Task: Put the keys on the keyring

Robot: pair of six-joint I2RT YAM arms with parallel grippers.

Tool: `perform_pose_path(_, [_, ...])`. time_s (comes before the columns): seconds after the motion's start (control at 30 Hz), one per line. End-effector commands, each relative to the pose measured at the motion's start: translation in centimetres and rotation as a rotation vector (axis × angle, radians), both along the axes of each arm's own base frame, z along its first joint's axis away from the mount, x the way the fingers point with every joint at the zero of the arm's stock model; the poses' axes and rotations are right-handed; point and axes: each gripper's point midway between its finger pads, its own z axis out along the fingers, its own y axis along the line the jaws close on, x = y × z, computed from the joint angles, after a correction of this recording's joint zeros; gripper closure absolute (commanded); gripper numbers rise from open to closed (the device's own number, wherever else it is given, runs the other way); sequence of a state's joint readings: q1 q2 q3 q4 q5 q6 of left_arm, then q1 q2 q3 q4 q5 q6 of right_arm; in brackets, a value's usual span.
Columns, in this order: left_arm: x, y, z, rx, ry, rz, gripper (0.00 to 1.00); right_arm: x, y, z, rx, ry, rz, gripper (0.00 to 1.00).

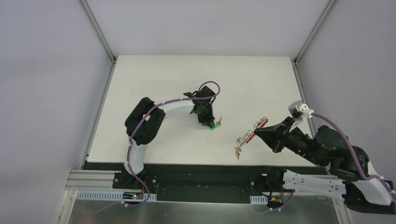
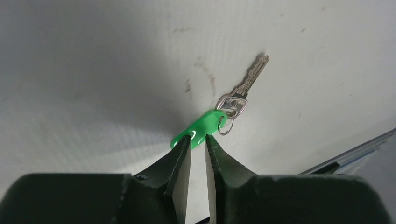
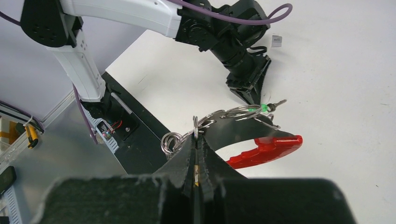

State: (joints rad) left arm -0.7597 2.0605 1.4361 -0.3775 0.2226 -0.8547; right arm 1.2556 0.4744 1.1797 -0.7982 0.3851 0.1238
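My left gripper (image 1: 209, 123) is nearly shut just over the green tag (image 2: 201, 126) of a silver key (image 2: 250, 79), low over the white table; key and tag also show in the top view (image 1: 215, 124). My right gripper (image 1: 259, 132) is shut on the keyring (image 1: 254, 131) and holds it above the table to the right of the key. In the right wrist view its fingers (image 3: 189, 154) pinch the grey part (image 3: 233, 130) by a wire ring (image 3: 195, 126); the red part (image 3: 267, 149) sticks out right. A yellowish tagged key (image 1: 237, 153) hangs at the ring row's lower end. No red-tagged key shows.
The white table (image 1: 163, 79) is walled by grey panels left, back and right. A black base strip (image 1: 201, 175) runs along the near edge, with the arm mounts on it. A small white label (image 3: 277, 41) lies on the far table.
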Motion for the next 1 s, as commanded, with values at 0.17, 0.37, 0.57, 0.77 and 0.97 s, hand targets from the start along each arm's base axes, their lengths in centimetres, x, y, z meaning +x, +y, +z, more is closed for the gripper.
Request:
perform_pose_path(0.17, [-4.5,8.4,-1.1,0.221,-0.002,0.014,0.82,0.0,1.7,1.3,0.043,-0.004,0.029,1.00])
perform_pose_path(0.37, [-6.2,12.7,-0.2,0.244,-0.017,0.065,0.82,-0.1,2.6,1.4,0.043,0.004,0.047,1.00])
perform_pose_path(0.57, [-6.2,13.2,3.7,0.183,-0.099,0.083,0.73,0.0,3.4,1.4,0.032,0.008,0.058,1.00])
perform_pose_path(0.77, [-7.1,11.8,6.3,0.128,-0.103,0.059,0.59,0.1,4.1,1.3,0.028,0.013,0.062,1.00])
perform_pose_path(0.97, [-10.5,10.8,6.2,0.108,-0.032,0.044,0.55,0.3,4.3,1.1,0.023,0.016,0.052,1.00])
